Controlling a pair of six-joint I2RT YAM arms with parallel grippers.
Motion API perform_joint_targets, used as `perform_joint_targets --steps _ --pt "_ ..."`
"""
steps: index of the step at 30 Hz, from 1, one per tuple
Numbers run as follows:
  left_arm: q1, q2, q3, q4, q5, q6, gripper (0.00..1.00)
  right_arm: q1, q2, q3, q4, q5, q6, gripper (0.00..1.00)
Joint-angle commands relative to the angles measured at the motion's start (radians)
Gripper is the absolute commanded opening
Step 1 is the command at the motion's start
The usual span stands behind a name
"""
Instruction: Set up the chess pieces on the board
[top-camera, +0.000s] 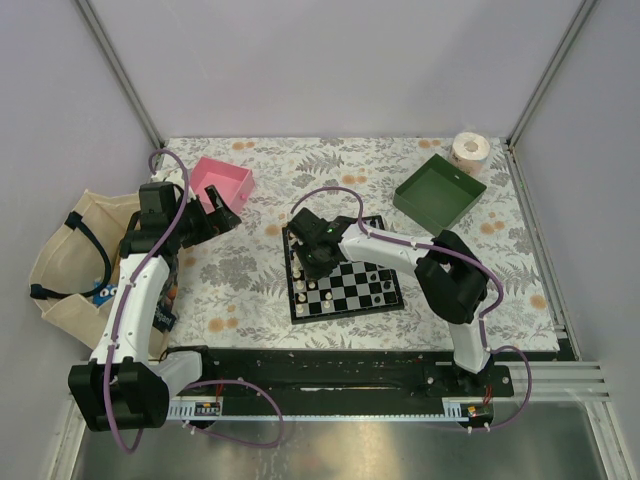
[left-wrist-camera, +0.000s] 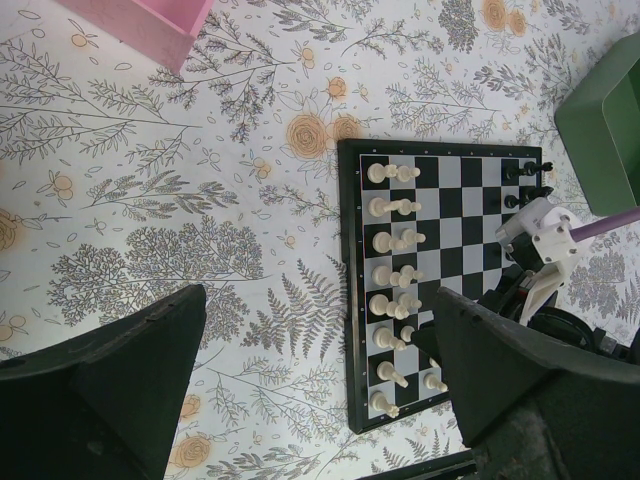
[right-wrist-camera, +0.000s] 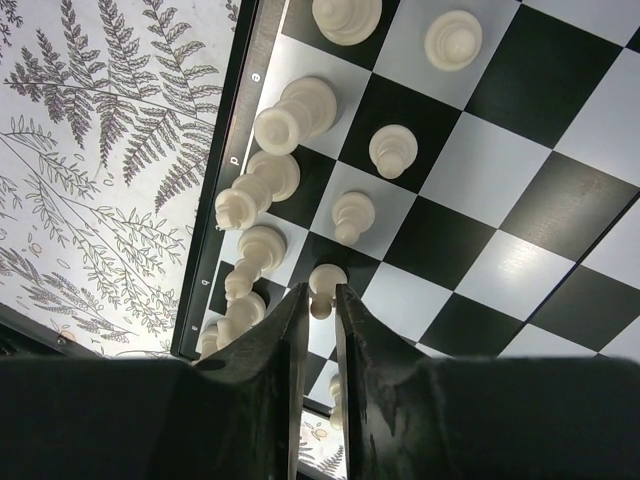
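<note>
The board (top-camera: 296, 300) lies mid-table, also seen as the board (left-wrist-camera: 345, 300) and the board (right-wrist-camera: 520, 180). White chess pieces (left-wrist-camera: 390, 240) stand in two files along its left side. A few black pieces (left-wrist-camera: 520, 175) stand at the far right corner. My right gripper (top-camera: 322, 262) is low over the board's left part. In the right wrist view the right gripper (right-wrist-camera: 320, 292) is opening at a white pawn (right-wrist-camera: 325, 283), which stands in the pawn file on a dark square. My left gripper (left-wrist-camera: 320, 300) hangs open over the tablecloth left of the board, holding nothing.
A pink tray (top-camera: 225, 180) sits at the back left beside my left gripper (top-camera: 215, 220). A green tray (top-camera: 438, 190) and a tape roll (top-camera: 470, 148) are at the back right. A cloth bag (top-camera: 70, 260) lies off the left edge.
</note>
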Motion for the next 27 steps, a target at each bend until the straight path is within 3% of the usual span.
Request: perform_joint_targets --steps 1,12,27 --pt "0.004 -0.003 0.008 0.030 0.023 0.010 0.99 0.013 -0.013 0.014 -0.008 0.013 -0.016 0.28" --pt "0.002 -0.006 0.008 0.030 0.022 0.012 0.99 0.013 -0.102 -0.027 -0.005 0.073 -0.013 0.39" --pt "0.004 -0.004 0.008 0.029 0.025 0.010 0.99 0.013 -0.220 -0.191 0.039 0.114 0.066 0.42"
